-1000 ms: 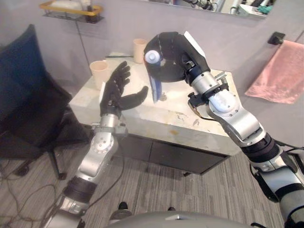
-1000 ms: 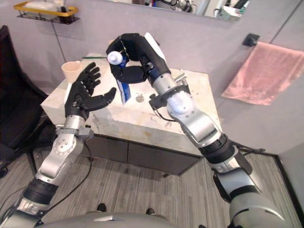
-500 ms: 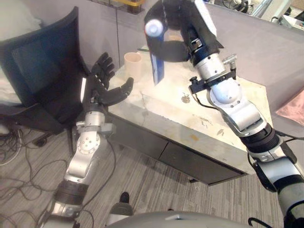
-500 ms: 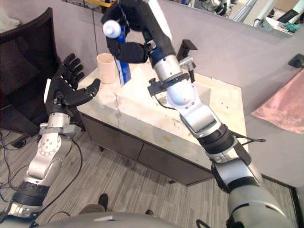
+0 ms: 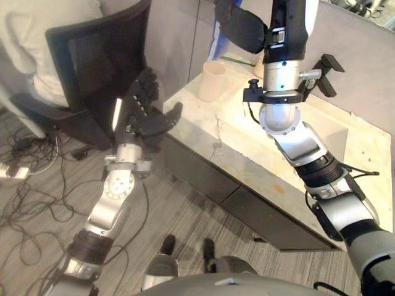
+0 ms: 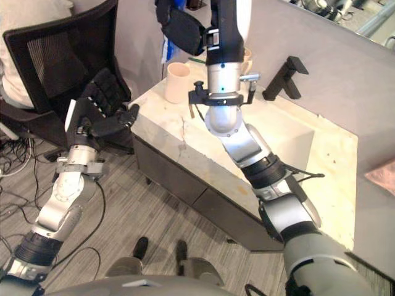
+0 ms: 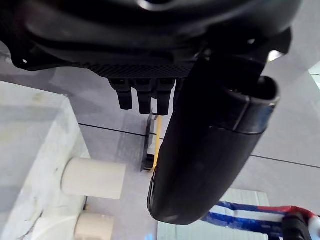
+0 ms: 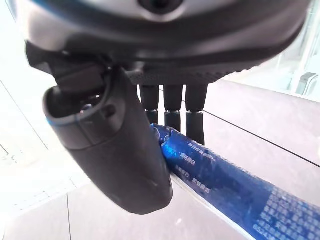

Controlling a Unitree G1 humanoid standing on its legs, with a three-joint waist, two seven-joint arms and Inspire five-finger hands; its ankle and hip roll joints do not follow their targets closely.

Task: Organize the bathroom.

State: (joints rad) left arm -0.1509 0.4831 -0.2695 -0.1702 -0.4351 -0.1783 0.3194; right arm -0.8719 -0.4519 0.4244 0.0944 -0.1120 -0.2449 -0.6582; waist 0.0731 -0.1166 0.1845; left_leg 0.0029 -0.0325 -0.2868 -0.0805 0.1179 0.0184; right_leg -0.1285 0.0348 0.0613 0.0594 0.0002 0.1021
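Note:
My right hand [image 5: 244,28] is raised high over the back of the marble counter [image 5: 247,139], by the wall. It is shut on a blue toothpaste tube [image 8: 225,185], pinched between thumb [image 8: 115,150] and fingers [image 8: 172,107]. A strip of the tube [image 6: 165,46] hangs below the hand. My left hand [image 5: 141,112] hovers open, palm facing inward, just off the counter's left corner and holds nothing. A beige cup [image 5: 213,80] stands on the counter under the raised hand, with a second cup [image 6: 247,58] behind it. Both cups [image 7: 92,177] appear in the left wrist view too.
A black faucet [image 5: 327,65] stands at the back of the sunken sink [image 5: 321,132]. A black mesh chair [image 5: 92,68] with something white behind its back stands close to my left arm. Dark drawers [image 5: 203,182] run under the counter. Loose cables [image 5: 24,197] lie on the floor.
The camera has swung left. My right hand has lifted the tube higher, to the view's top edge. The left hand stays open.

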